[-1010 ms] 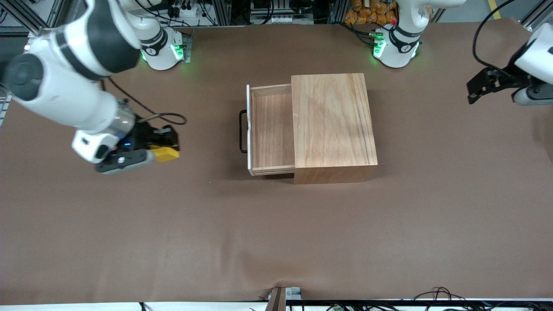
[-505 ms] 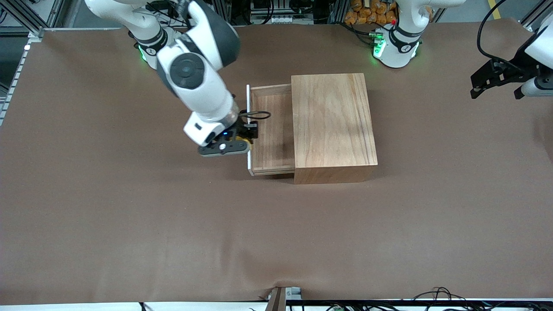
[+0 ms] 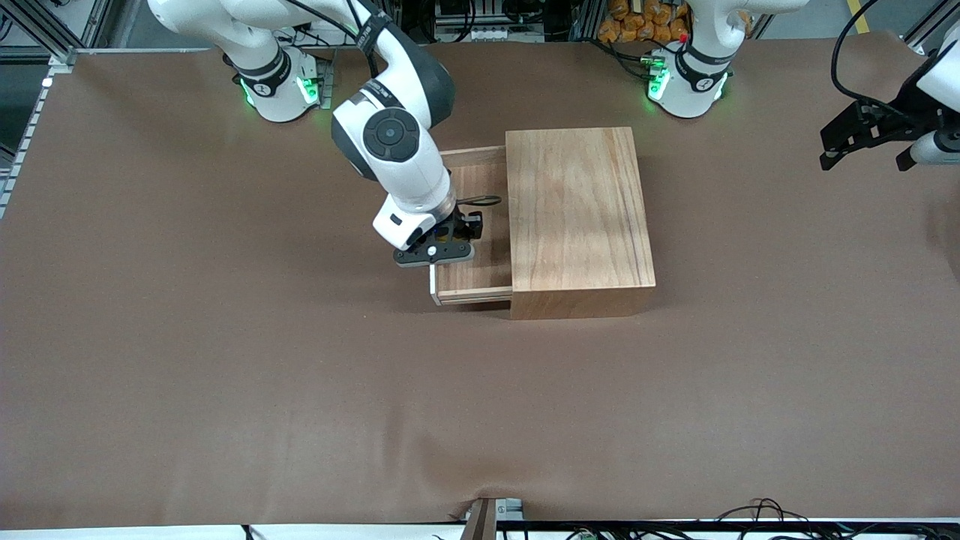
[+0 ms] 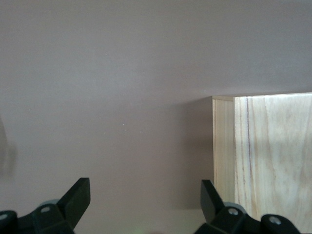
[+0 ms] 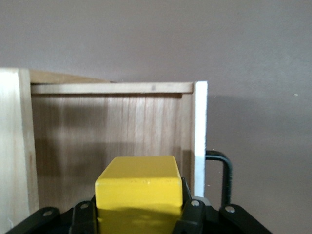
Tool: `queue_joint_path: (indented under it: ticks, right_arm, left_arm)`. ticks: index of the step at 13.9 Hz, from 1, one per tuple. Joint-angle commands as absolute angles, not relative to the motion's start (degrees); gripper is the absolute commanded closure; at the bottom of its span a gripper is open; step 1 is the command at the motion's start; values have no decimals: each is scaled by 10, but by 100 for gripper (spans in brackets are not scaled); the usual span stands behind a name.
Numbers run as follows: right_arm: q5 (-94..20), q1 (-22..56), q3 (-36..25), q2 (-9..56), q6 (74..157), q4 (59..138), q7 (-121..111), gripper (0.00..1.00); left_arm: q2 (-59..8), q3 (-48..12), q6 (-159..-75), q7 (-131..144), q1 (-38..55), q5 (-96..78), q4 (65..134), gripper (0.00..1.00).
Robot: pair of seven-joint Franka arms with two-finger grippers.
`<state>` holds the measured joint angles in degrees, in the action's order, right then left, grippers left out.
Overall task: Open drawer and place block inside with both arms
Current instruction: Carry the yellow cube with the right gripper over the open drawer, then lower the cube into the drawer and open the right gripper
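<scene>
The wooden box (image 3: 577, 210) stands mid-table with its drawer (image 3: 487, 259) pulled out toward the right arm's end. My right gripper (image 3: 454, 238) is over the open drawer tray and hides the block in the front view. In the right wrist view it (image 5: 139, 220) is shut on the yellow block (image 5: 139, 187), above the tray floor (image 5: 97, 141). The white front edge (image 5: 201, 136) and the black wire handle (image 5: 225, 175) are beside it. My left gripper (image 3: 862, 139) waits open and empty in the air at the left arm's end. It also shows in the left wrist view (image 4: 144, 197).
The brown table mat (image 3: 300, 390) spreads around the box. The arm bases (image 3: 281, 90) (image 3: 686, 82) glow green at the table's edge farthest from the front camera. A corner of the box (image 4: 268, 156) shows in the left wrist view.
My right gripper has carried the yellow block from the right arm's end of the table to over the open drawer. The left gripper has barely shifted.
</scene>
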<state>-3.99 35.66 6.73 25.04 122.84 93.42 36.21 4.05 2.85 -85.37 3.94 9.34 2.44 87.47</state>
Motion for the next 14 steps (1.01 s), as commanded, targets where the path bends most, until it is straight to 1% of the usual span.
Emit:
queue_joint_path:
  ticks: [1, 4, 5, 6, 7, 9, 11, 14]
  right_arm:
    - [-29, 376, 62, 262, 1237, 935, 385, 88]
    - [-28, 395, 61, 278, 1248, 935, 393, 88]
    - [-28, 395, 61, 280, 1249, 934, 397, 81]
    - [-28, 397, 60, 281, 1249, 934, 399, 48]
    - [-28, 397, 59, 281, 1249, 934, 400, 0]
    - [-27, 395, 57, 278, 1248, 932, 403, 0]
    - [-27, 388, 56, 268, 1244, 930, 402, 0]
    - [-26, 387, 29, 234, 1228, 930, 401, 0]
  left_arm:
    - [45, 29, -843, 33, 75, 23, 870, 0]
    - [44, 21, -849, 33, 48, 16, 874, 0]
    - [43, 7, -849, 33, 34, 15, 875, 0]
    - [43, -6, -848, 33, 20, 15, 876, 0]
    - [42, -28, -849, 34, 3, 16, 876, 0]
    - [42, -74, -848, 34, -45, 16, 879, 0]
    - [43, -76, -847, 34, -48, 16, 879, 0]
    - [45, -76, -843, 34, -48, 16, 879, 0]
